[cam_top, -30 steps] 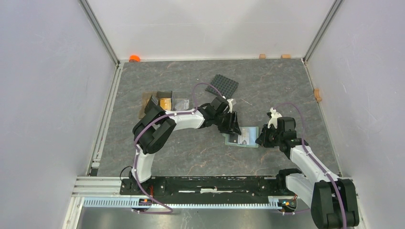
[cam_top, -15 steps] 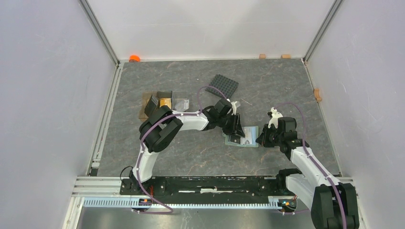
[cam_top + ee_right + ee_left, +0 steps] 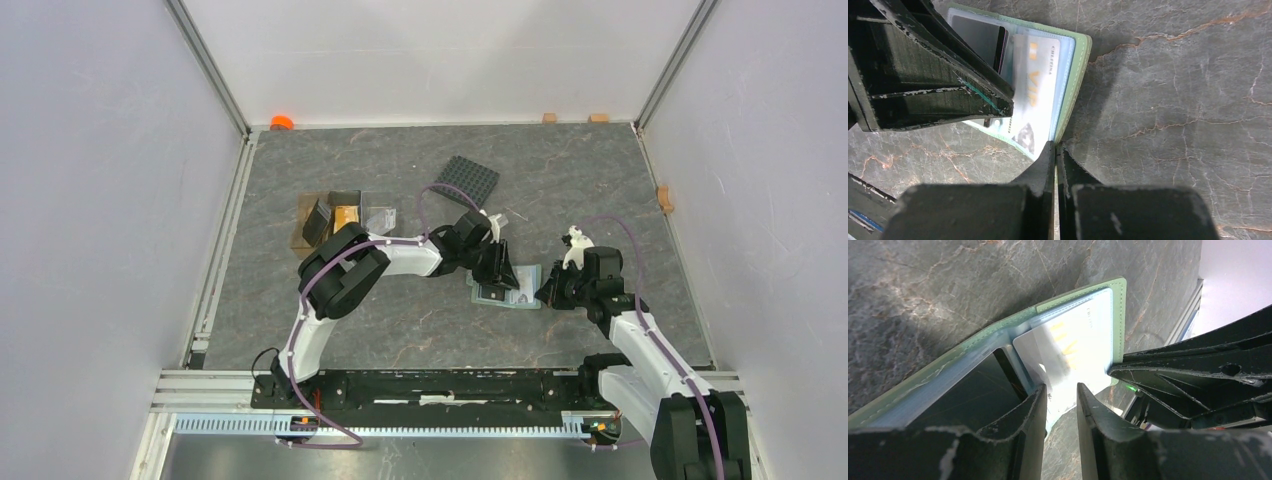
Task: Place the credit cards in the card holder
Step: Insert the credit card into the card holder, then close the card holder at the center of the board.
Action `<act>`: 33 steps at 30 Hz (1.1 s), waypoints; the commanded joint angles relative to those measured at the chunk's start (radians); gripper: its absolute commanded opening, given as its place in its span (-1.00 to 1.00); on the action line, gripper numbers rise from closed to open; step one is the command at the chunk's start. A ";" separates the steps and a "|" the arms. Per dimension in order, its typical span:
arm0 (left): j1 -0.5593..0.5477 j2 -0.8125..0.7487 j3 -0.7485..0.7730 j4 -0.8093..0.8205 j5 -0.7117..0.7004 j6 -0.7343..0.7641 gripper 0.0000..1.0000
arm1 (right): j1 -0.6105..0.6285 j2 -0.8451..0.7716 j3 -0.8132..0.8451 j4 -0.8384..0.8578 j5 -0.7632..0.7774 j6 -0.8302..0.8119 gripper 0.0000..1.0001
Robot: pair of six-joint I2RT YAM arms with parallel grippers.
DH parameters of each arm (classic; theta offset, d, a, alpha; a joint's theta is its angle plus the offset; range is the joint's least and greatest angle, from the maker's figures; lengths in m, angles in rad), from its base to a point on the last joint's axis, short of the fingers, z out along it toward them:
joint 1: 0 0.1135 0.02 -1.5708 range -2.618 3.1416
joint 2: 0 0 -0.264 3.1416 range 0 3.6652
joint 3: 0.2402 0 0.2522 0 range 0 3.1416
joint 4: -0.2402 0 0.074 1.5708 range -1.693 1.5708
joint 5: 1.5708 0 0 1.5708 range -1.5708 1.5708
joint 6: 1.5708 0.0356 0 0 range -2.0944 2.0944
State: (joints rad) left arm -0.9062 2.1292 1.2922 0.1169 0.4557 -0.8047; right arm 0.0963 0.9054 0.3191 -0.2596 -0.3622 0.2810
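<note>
Standing by the table (image 3: 400, 320), I see the card holder (image 3: 522, 291) lying open and flat on the grey stone-patterned top, between the two arms and a little right of centre. Its sage-green cover faces down and its pale blue inside faces up. A white card (image 3: 1035, 95) with gold lettering lies partway into the clear sleeve on one half, its inner edge sticking out towards the holder's fold. A dark card (image 3: 982, 36) sits in the pocket beside it. The left gripper (image 3: 1060, 391) comes in over that protruding edge with its jaws a narrow gap apart. The card's corner reaches into the gap, but I cannot tell whether the fingers are actually pinching it. My guess is that the jaws are set like that to steer or push the card deeper into the sleeve. The right gripper (image 3: 1055, 146) has its jaws fully together, their tips right at the green edge of the holder. This looks meant to stop the wallet sliding while the card goes in, though whether a sliver of cover is nipped between them is not clear. More cards wait in the brown tray (image 3: 303, 212) well off to the left, a tan-gold card (image 3: 346, 216) among them. The black studded plate (image 3: 466, 180) lies apart, farther back.
</note>
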 commanded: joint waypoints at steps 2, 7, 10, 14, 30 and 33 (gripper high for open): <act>-0.024 0.034 0.018 0.094 0.000 -0.064 -0.30 | -0.001 -0.024 0.001 0.026 -0.028 0.015 -1.00; -0.030 0.025 0.015 0.160 -0.001 -0.092 -0.30 | 0.000 -0.033 0.003 0.017 -0.024 0.013 -1.00; -0.028 -0.017 0.002 0.136 -0.036 -0.056 -0.23 | 0.000 -0.044 0.018 0.000 -0.010 0.007 -1.00; -0.026 -0.115 -0.034 0.060 -0.100 0.014 -0.07 | -0.001 -0.060 0.059 -0.045 0.030 -0.010 -1.00; -0.015 -0.379 -0.242 -0.175 -0.367 0.112 0.56 | 0.013 0.027 0.271 -0.197 0.160 -0.111 -1.00; -0.010 -0.348 -0.248 -0.122 -0.320 0.101 0.57 | 0.044 0.063 0.283 -0.177 0.192 -0.086 -0.97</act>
State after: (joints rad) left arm -0.9241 1.7493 1.0569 -0.0349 0.1295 -0.7311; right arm 0.1081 0.9344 0.5537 -0.4435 -0.2337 0.1928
